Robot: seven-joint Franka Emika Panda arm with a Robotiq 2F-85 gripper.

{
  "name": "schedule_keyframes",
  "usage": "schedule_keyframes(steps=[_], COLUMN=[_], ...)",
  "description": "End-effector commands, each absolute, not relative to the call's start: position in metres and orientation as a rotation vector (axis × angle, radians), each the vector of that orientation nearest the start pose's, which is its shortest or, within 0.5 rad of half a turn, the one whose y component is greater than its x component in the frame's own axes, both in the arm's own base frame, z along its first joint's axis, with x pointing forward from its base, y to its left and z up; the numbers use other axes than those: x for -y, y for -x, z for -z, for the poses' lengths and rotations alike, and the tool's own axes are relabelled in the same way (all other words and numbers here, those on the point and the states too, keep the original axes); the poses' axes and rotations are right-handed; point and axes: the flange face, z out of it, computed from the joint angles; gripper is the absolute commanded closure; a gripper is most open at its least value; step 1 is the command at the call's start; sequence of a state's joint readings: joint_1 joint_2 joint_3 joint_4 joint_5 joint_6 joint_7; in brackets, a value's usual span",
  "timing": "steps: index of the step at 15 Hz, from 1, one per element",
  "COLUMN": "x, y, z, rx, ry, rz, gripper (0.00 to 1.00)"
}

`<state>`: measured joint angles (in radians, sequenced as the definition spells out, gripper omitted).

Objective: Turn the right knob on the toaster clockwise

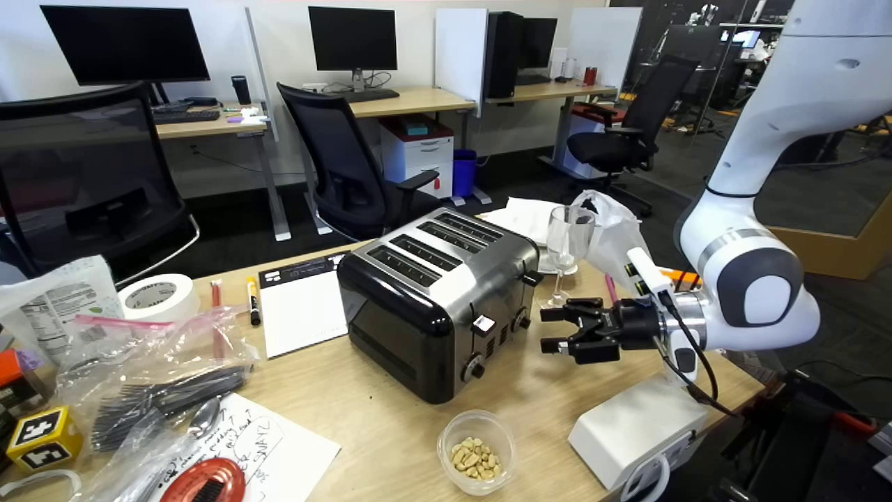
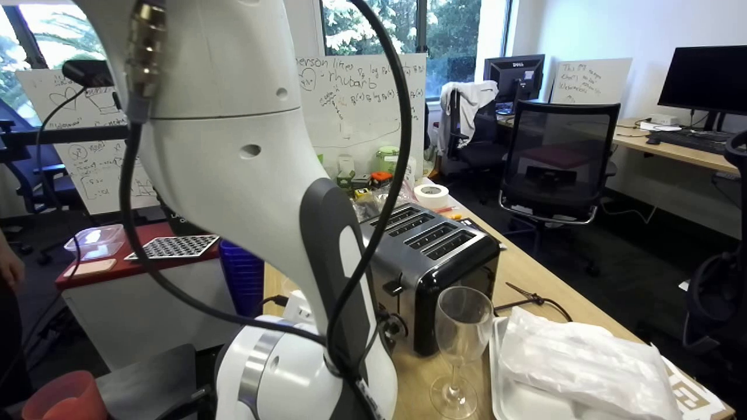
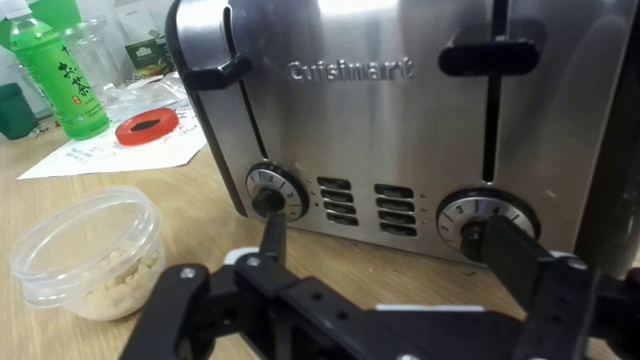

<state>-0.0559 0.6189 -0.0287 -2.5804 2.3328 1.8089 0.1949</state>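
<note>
A silver and black toaster fills the top of the wrist view; it also shows in both exterior views. Its right knob is a black grip on a numbered dial, partly covered by my right-hand finger; it also shows in both exterior views. The left knob is just above my left-hand fingertip in the wrist view. My gripper is wide open and empty. In an exterior view my gripper stands level, apart from the toaster's front. In the remaining exterior view the arm hides it.
A wine glass stands beside the toaster's right end. A clear cup of nuts sits in front of its left end. A white box lies under the arm. A tray with plastic wrap is past the glass.
</note>
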Motion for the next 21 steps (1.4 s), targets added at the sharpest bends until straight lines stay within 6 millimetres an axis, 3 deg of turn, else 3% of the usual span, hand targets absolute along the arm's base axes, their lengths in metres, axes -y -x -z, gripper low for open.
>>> schedule_keyframes(steps=[1, 10, 17, 21], x=[-0.027, -0.044, -0.011, -0.022], y=[-0.367, -0.372, -0.379, -0.383], z=[-0.046, -0.044, -0.043, -0.048], rx=[-1.882, -1.964, -2.019, -2.025], ry=[0.414, 0.292, 0.225, 0.222], rz=[-0.615, -0.514, -0.454, -0.483], gripper=[0.00, 0.00, 0.00, 0.00])
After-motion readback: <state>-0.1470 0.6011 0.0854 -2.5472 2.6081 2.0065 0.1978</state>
